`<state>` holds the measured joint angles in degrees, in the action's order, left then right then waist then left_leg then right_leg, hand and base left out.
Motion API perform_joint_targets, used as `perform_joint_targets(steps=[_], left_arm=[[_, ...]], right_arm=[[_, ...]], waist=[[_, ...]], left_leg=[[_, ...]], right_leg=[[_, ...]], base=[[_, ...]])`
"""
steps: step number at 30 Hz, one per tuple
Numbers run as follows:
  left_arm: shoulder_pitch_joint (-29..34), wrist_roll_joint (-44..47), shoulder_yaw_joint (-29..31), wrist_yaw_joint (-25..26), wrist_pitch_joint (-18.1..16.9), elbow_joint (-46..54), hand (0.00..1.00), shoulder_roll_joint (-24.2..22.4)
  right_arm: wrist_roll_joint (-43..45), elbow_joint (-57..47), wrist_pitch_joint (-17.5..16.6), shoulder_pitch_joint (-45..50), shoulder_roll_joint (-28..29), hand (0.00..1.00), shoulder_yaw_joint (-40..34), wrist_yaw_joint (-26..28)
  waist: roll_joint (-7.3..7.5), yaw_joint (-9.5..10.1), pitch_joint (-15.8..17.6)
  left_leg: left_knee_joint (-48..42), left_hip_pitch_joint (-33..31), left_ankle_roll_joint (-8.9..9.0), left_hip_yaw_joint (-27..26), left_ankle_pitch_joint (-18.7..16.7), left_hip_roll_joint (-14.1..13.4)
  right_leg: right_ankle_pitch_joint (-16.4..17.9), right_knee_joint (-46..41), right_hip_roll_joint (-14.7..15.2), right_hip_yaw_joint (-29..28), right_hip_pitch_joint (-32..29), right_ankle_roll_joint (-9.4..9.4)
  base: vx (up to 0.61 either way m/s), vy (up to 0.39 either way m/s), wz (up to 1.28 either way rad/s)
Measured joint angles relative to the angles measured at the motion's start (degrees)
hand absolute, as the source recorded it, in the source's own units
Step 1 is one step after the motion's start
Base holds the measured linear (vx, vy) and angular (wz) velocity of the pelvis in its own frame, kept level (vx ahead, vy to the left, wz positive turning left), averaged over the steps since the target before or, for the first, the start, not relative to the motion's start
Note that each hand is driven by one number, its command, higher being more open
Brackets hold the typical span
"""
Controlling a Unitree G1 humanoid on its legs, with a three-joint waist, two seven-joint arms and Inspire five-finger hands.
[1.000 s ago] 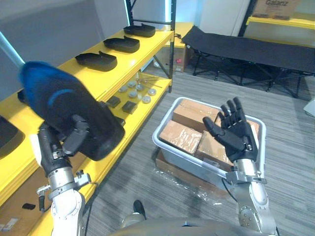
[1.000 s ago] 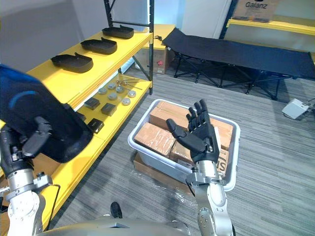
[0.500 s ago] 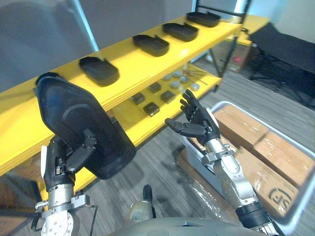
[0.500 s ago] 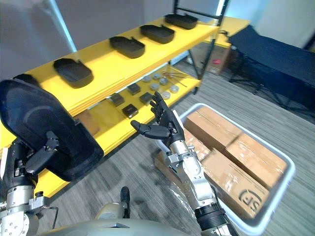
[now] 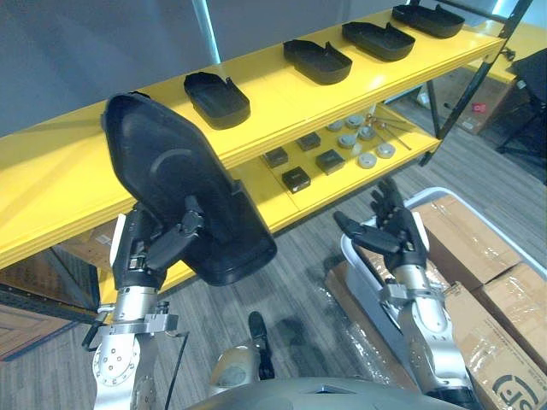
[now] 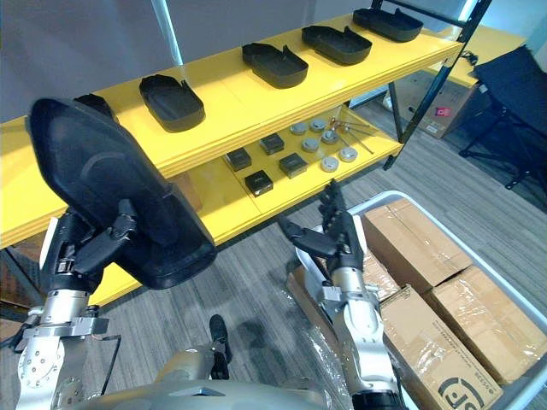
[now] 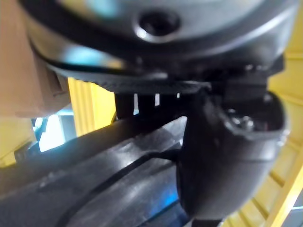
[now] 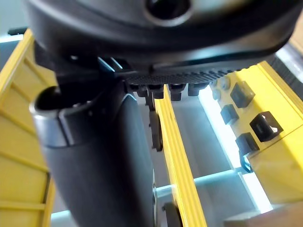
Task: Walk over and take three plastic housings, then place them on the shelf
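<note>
Grey striped carpet [image 5: 291, 273] is stretching out beneath a long yellow shelf unit [image 5: 60, 184], which is running from the near left toward the far right. On its upper shelf [image 5: 273, 94] a row of black plastic housings [image 5: 317, 60] is lying hollow side up, five of them, each well apart from the next. Its lower shelf [image 5: 346, 181] is carrying small dark square parts [image 5: 296, 178] and, farther along, round silver discs [image 5: 366, 160].

The left hand [image 5: 147, 252] is gripping one more black housing [image 5: 184, 192], which it is holding up in the air, tilted, with its broad face turned toward the camera. This held piece is hanging in front of the shelf unit's near end, near the closest housing of the row. The thumb [image 5: 182, 232] is curling across the housing's face, and the other fingers are reaching behind it (hidden by the shell itself).

The right hand [image 5: 391, 232] is hovering over the near corner of a grey plastic tote [image 6: 402, 198], its fingers straight and spread, holding nothing. That tote is sitting on a flat cardboard box in clear film, packed with taped cardboard boxes [image 6: 410, 243]. A black folding cot [image 6: 521, 77] is standing beyond the shelf unit's far end.
</note>
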<state>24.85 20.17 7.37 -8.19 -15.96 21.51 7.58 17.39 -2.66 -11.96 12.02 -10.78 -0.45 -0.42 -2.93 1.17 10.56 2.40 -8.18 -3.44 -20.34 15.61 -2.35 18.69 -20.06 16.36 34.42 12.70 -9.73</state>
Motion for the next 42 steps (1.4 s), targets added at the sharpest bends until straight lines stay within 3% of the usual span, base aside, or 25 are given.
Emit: perform_joint_targets(steps=[5,10,12,13,14,15,16,18,21,23,25,26,27,29,30,32,33,36,37,39,42], left_arm=[[-0.49,0.93,-1.04,1.24,0.03,-1.95,0.0,0.16],[0.69,4.53,-2.11,1.8,0.46,-7.81,0.0,-0.15],[0.97,4.56,-2.08,2.3,0.45,-8.91,0.0,-0.18],[0.91,4.58,-2.0,2.74,0.45,-9.14,0.0,-0.19],[0.73,4.62,-1.81,2.81,0.43,-9.1,0.0,-0.2],[0.67,4.62,-1.21,2.81,0.39,-9.06,0.0,-0.28],[0.83,4.57,-0.85,2.83,0.39,-9.09,0.0,-0.41],[0.24,4.57,0.57,2.92,0.39,-9.09,0.0,-0.95],[-0.97,4.57,3.91,1.89,0.41,-9.12,0.0,-0.97],[-2.51,4.56,5.55,0.96,0.45,-9.65,0.0,-0.86],[-3.01,4.61,8.1,-0.14,0.44,-9.6,0.0,-0.25],[-2.9,4.62,9.03,0.0,0.53,-9.67,0.0,-0.11],[-2.92,4.76,9.74,0.49,0.72,-9.61,0.0,-0.15],[-3.26,4.82,9.79,1.35,1.45,-8.4,0.0,0.15],[-4.1,4.8,9.22,1.91,1.82,-8.01,0.0,0.69],[-5.82,4.66,7.63,3.18,3.31,-8.02,0.0,1.35],[-5.9,4.66,7.15,3.69,3.94,-8.14,0.0,1.39],[-6.17,4.74,7.3,4.62,3.94,-8.09,0.0,2.5],[-6.45,4.75,7.16,4.61,3.97,-8.33,0.0,1.97],[-6.27,4.73,6.25,3.31,4.73,-8.14,0.0,0.69],[-6.2,4.77,6.09,2.46,4.72,-7.44,0.0,0.14]], right_arm=[[-0.15,0.01,-0.15,0.86,-0.18,1.0,-0.03,4.39],[-1.1,0.04,-4.02,0.67,-2.03,1.0,-0.02,9.02],[0.3,0.04,-4.86,0.53,-2.98,1.0,-0.33,8.9],[1.55,0.04,-5.17,0.26,-2.96,1.0,-0.9,8.85],[2.17,0.05,-5.5,-0.1,-2.79,1.0,-1.45,8.81],[2.23,0.06,-5.96,-0.82,-2.76,1.0,-1.87,8.63],[2.22,0.07,-6.16,-1.12,-2.75,1.0,-1.84,8.52],[2.08,0.07,-7.34,-2.11,-2.22,1.0,-1.7,7.32],[0.88,0.04,-8.15,-4.42,-1.16,1.0,-1.77,4.05],[0.92,0.02,-8.53,-4.69,-1.06,1.0,-2.79,2.11],[0.78,0.0,-8.54,-5.5,-0.24,1.0,-3.95,0.35],[0.02,-0.06,-8.58,-5.99,0.1,1.0,-4.67,-0.07],[-1.69,-0.42,-8.74,-6.89,-0.02,1.0,-5.98,0.13],[-3.41,-1.8,-9.27,-6.91,-0.02,1.0,-7.97,0.16],[-3.91,-3.0,-10.2,-5.9,-0.02,1.0,-9.57,-0.07],[-4.66,-4.86,-11.17,-4.35,-0.02,1.0,-12.47,-0.84],[-5.16,-5.46,-11.53,-3.48,-0.06,1.0,-13.38,-1.24],[-5.14,-7.32,-11.72,-2.85,-0.12,1.0,-14.66,-1.23],[-5.14,-7.26,-11.84,-3.26,-0.87,1.0,-15.03,-1.21],[-4.48,-7.08,-11.87,-3.78,-3.87,1.0,-16.9,-1.06],[-0.94,-7.06,-11.85,-5.81,-5.82,1.0,-17.97,0.18]], waist=[[-0.5,0.07,-0.01],[-1.18,0.94,0.84],[-1.18,1.5,0.87],[-0.84,1.5,1.05],[0.39,1.49,1.75],[-0.25,1.92,1.72],[-0.39,1.95,1.7],[0.48,2.04,1.86],[2.35,2.56,2.76],[2.68,1.93,2.95],[3.6,2.03,3.06],[3.57,1.98,3.05],[2.92,2.03,3.0],[2.05,1.86,2.95],[1.74,1.64,2.74],[1.91,-0.09,2.62],[2.27,-1.11,2.58],[5.74,-1.24,1.83],[5.41,-1.07,1.93],[2.25,-1.43,1.34],[1.1,-0.62,0.68]], left_leg=[[-0.29,-2.14,0.33,1.46,1.08,-0.67],[-1.9,-2.59,0.94,2.62,0.6,-1.25],[-3.73,-3.43,1.11,2.22,-2.28,-1.45],[-5.5,-4.33,1.15,1.17,-5.93,-1.49],[-8.12,-5.45,0.39,0.22,-8.45,-1.72],[-13.9,-6.81,-0.72,-0.06,-9.46,-2.45],[-15.42,-6.79,-0.37,0.02,-9.27,-2.45],[-18.11,-7.31,0.39,0.4,-10.27,-1.39],[-21.41,-7.57,0.83,1.01,-14.59,0.58],[-21.69,-7.27,0.56,3.43,-15.6,2.28],[-17.76,-4.71,0.23,4.77,-15.17,3.3],[-15.45,-3.03,-0.07,5.36,-14.79,3.43],[-11.67,-0.16,-0.1,5.92,-14.77,3.15],[-9.01,1.64,0.07,5.9,-14.76,1.92],[-8.57,1.89,0.28,5.97,-14.8,1.32],[-8.26,3.38,1.17,6.21,-14.73,0.53],[-8.27,4.75,2.28,6.07,-14.72,0.05],[-9.51,5.61,5.4,5.73,-16.07,0.26],[-9.95,5.59,5.88,5.75,-16.35,-0.35],[-11.52,4.7,7.61,4.59,-16.43,-5.24],[-10.27,5.59,9.02,4.78,-15.01,-7.13]], right_leg=[[1.98,-3.17,-0.42,-0.19,-2.5,0.77],[4.12,-6.15,-0.54,0.13,-2.54,1.29],[4.37,-6.35,-0.45,0.75,-2.48,1.59],[4.43,-5.98,-0.09,1.67,-2.35,1.85],[4.35,-5.79,1.01,2.05,-2.36,2.0],[4.51,-6.29,1.4,2.18,-2.25,1.98],[4.77,-6.46,1.24,2.36,-1.82,1.71],[5.09,-6.52,2.31,3.32,-0.38,0.84],[4.54,-6.81,3.77,4.04,2.08,1.25],[1.25,-13.98,5.1,-0.3,0.1,3.31],[-6.52,-23.97,6.71,-8.16,-5.27,1.68],[-6.28,-26.37,7.36,-9.9,-6.89,2.73],[-1.5,-26.2,7.44,-10.26,-10.19,5.36],[-0.35,-21.1,6.05,-12.08,-14.78,7.05],[-0.6,-17.68,5.16,-14.38,-17.25,6.67],[-3.0,-12.07,4.34,-19.95,-21.59,3.73],[-5.76,-9.56,3.38,-20.58,-21.15,3.59],[-13.38,-0.85,1.77,-16.46,-17.14,4.86],[-13.06,1.12,1.66,-14.85,-15.66,2.8],[-14.39,6.85,-2.69,-10.56,-11.87,4.4],[-14.54,8.72,-5.25,-9.38,-10.29,4.86]], base=[[-0.04,-0.028,0.15],[-0.04,-0.028,0.13],[-0.02,-0.015,0.14],[0.0,0.015,0.25],[0.01,0.037,0.19],[0.02,0.046,0.07],[0.06,0.03,0.1],[0.12,0.053,0.21],[0.16,0.098,0.33],[0.2,0.127,0.75],[0.2,0.078,0.45],[0.22,0.036,0.02],[0.16,0.024,-0.12],[0.11,0.02,-0.19],[0.14,-0.008,0.06],[0.16,-0.05,0.25],[0.19,-0.155,0.12],[0.19,-0.259,0.07],[0.18,-0.302,0.2],[0.15,-0.215,0.4],[0.17,-0.17,0.2]])
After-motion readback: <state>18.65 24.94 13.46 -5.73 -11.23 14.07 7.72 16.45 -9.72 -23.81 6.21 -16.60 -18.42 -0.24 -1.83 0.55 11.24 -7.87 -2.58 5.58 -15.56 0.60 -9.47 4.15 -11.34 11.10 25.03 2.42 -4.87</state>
